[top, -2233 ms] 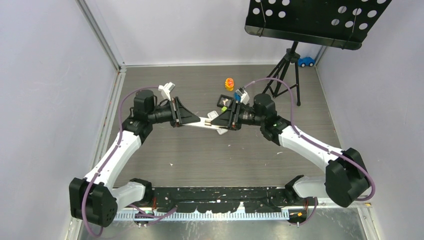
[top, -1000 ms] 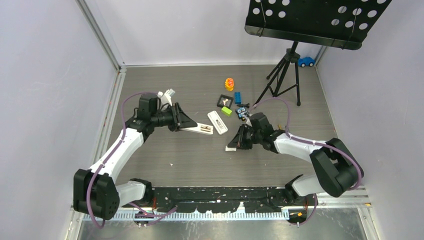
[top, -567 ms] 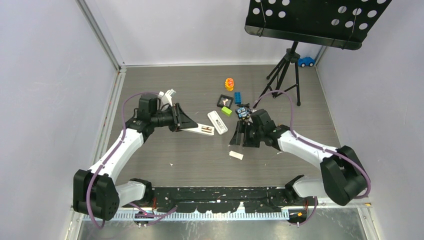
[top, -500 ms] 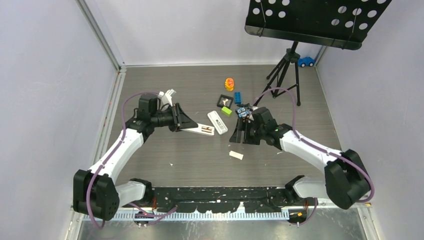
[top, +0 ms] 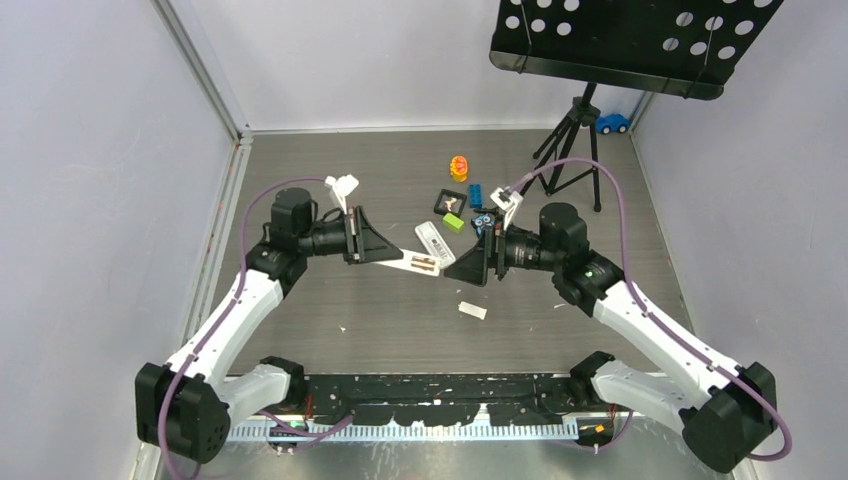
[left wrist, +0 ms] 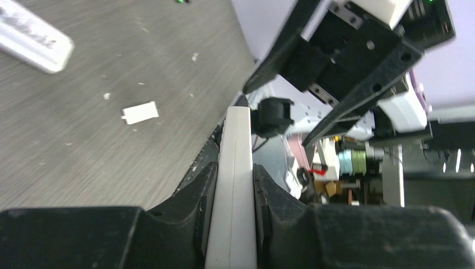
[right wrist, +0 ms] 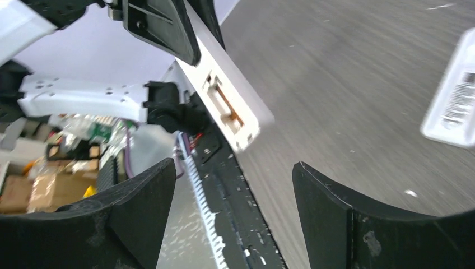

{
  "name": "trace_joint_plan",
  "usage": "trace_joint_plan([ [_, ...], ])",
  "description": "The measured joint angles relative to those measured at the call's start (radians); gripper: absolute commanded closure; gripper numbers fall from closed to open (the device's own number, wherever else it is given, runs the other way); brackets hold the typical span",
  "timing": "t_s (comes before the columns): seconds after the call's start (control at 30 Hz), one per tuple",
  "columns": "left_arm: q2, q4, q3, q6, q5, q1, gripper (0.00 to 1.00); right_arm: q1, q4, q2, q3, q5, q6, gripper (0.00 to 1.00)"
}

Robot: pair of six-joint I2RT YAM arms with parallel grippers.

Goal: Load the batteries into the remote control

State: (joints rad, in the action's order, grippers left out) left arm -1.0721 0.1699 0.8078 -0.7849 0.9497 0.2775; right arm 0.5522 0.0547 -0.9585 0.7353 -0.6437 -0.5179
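Observation:
My left gripper point(top: 388, 258) point(left wrist: 234, 168) is shut on the white remote control point(top: 412, 262) point(left wrist: 235, 145) and holds it edge-on above the table. The remote's open battery recess point(right wrist: 227, 106) faces my right wrist camera; something brown-orange shows inside, and I cannot tell whether it is one of the batteries. My right gripper point(top: 462, 270) point(right wrist: 232, 165) stands wide open and empty just right of the remote's free end, not touching it. A small white flat piece point(top: 472, 311) point(left wrist: 140, 112) lies on the table below. I make out no loose batteries.
A second, narrower white remote point(top: 435, 243) point(right wrist: 451, 106) lies behind the held one. Beyond it sit a black tray point(top: 450, 203), a green block point(top: 455, 222), a blue block point(top: 476, 193) and an orange toy point(top: 459, 167). A tripod point(top: 570, 150) stands back right.
My right gripper opened and left the small white piece on the table, then rose and swung back toward the held remote. My left arm moved the remote slightly back toward me.

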Motion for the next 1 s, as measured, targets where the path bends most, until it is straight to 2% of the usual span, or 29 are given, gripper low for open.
trace_joint_plan([
  [0.17,0.017,-0.098,-0.010,-0.020,0.050,0.100,1.00,0.000,0.016,-0.105,0.074,-0.131,0.015,0.19],
  [0.27,0.019,-0.124,-0.010,-0.018,0.069,0.143,1.00,0.000,0.034,-0.148,0.093,-0.179,0.020,0.23],
  [0.37,0.020,-0.140,-0.010,-0.015,0.083,0.170,1.00,0.008,0.023,-0.177,0.093,-0.244,0.006,0.36],
  [0.5,0.020,-0.172,-0.010,-0.019,0.104,0.185,1.00,0.044,-0.157,-0.206,0.058,-0.349,-0.120,0.57],
  [0.63,0.020,-0.188,-0.010,-0.021,0.119,0.187,0.98,0.076,-0.260,-0.213,0.024,-0.402,-0.201,0.72],
  [0.7,0.020,-0.198,-0.010,-0.024,0.134,0.187,0.76,0.084,-0.280,-0.213,0.022,-0.415,-0.219,0.79],
  [0.8,0.026,-0.215,-0.010,-0.039,0.131,0.187,0.49,0.088,-0.301,-0.211,0.022,-0.419,-0.234,0.83],
  [0.9,0.045,-0.230,-0.012,-0.084,0.031,0.187,0.31,0.089,-0.312,-0.188,0.019,-0.358,-0.246,0.84],
  [1.0,0.093,-0.365,-0.068,-0.188,-0.085,0.187,0.25,0.090,-0.357,-0.155,0.010,-0.250,-0.288,0.84],
])
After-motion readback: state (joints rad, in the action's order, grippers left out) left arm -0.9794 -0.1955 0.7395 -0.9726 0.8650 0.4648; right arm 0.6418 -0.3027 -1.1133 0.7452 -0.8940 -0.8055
